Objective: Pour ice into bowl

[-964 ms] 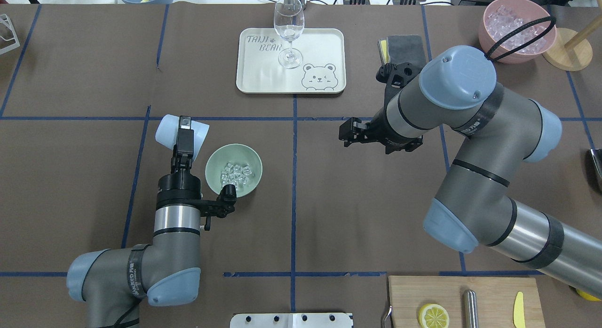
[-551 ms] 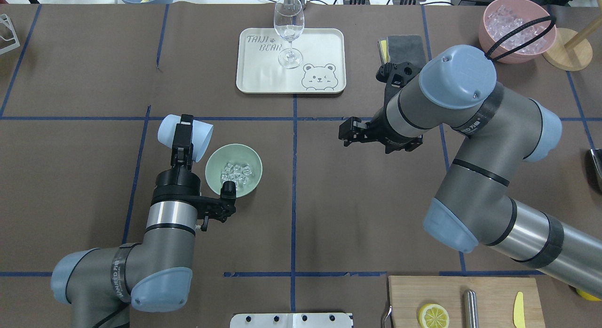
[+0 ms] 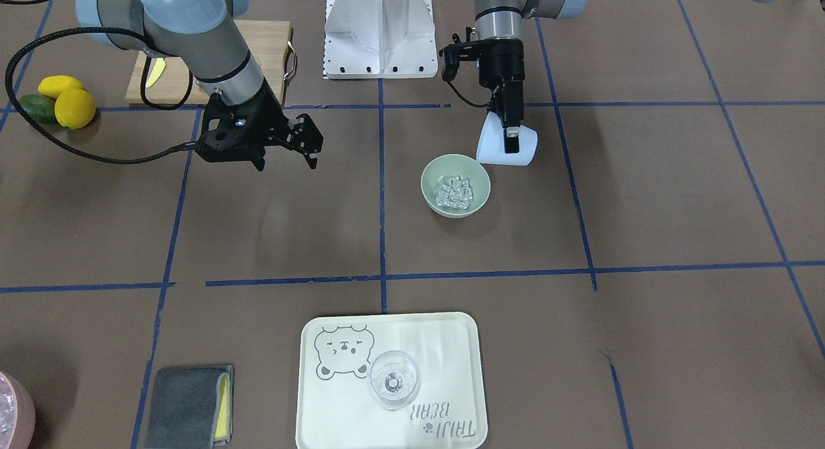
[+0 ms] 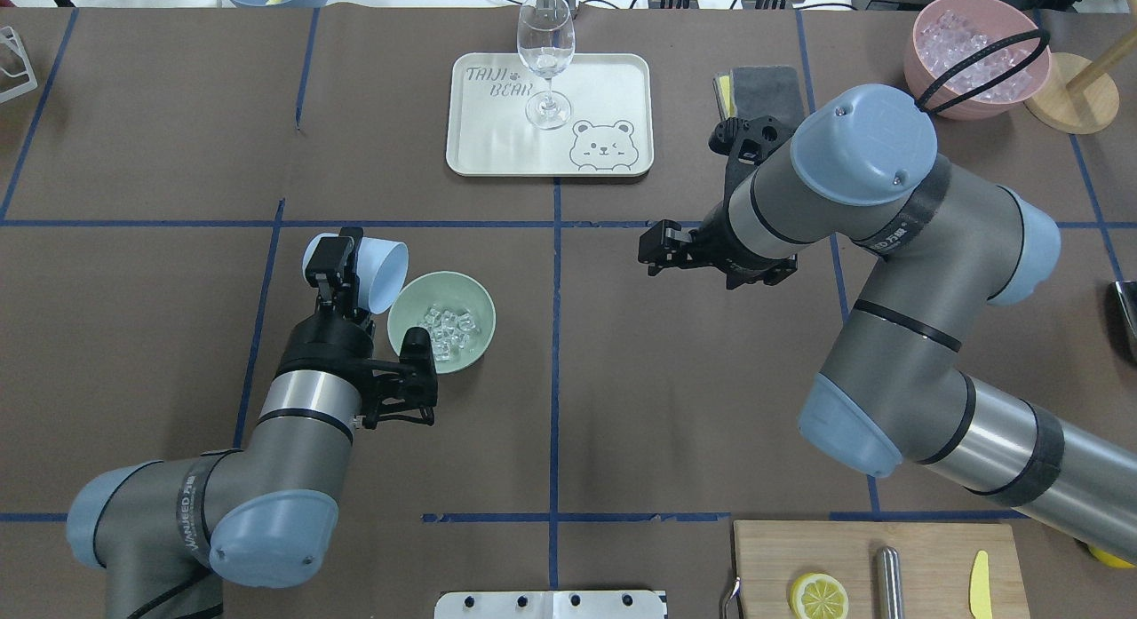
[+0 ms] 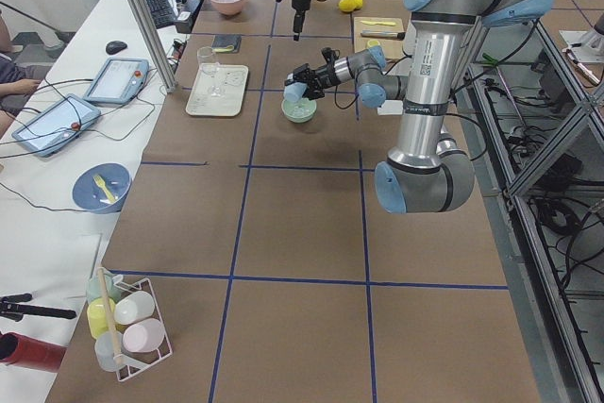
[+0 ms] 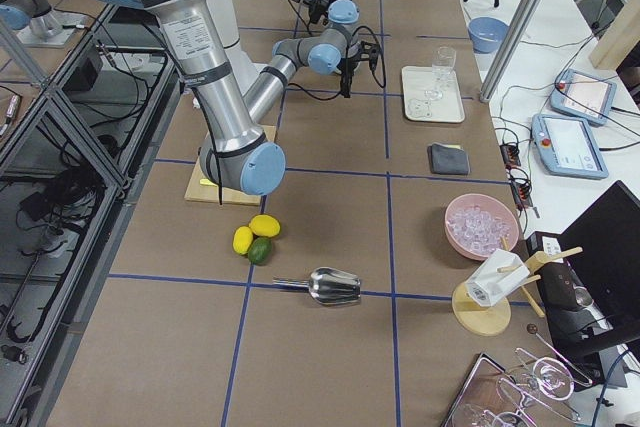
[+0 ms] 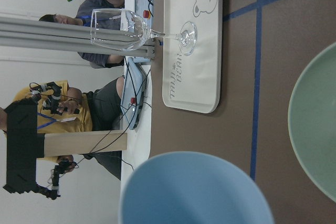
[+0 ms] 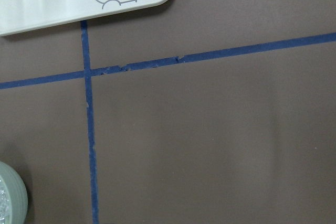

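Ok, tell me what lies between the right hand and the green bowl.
Only bare brown table, crossed by one blue tape line, lies between the right hand and the bowl. The overhead view shows it plainly.

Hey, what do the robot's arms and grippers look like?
The left arm and right arm are grey tubes with pale blue joint caps, a polished silver section and black bands with white lettering. The left gripper and right gripper are black, each with two slim fingers. A black cable loops off the right arm.
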You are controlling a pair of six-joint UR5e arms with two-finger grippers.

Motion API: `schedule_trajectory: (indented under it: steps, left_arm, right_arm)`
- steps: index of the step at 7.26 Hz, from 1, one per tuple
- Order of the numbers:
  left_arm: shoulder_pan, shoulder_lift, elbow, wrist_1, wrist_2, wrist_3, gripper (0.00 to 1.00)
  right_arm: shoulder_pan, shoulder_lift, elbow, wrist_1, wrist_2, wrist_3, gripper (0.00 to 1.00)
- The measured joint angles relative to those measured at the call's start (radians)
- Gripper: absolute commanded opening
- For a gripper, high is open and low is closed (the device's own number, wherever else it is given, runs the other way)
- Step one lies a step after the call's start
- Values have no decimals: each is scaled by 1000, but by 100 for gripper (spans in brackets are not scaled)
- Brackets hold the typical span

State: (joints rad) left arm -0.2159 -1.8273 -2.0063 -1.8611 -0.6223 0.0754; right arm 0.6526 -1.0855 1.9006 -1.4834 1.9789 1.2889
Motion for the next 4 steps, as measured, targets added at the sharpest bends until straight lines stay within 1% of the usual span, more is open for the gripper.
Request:
schedule_trajectory:
  steps: [2,3,4]
  left_arm:
    - [-17,68,-13,-110,-49,-189,0]
    - [-23,125,-13,-199,-66,-274,0]
    - [-27,205,-10,-331,-74,-333,0]
  right_arm:
    - [-2,4,-1,0,-1,3,100]
    - [-3,5,-1,-1,-1,6,100]
    - [-4,7,-1,0,-1,12,100]
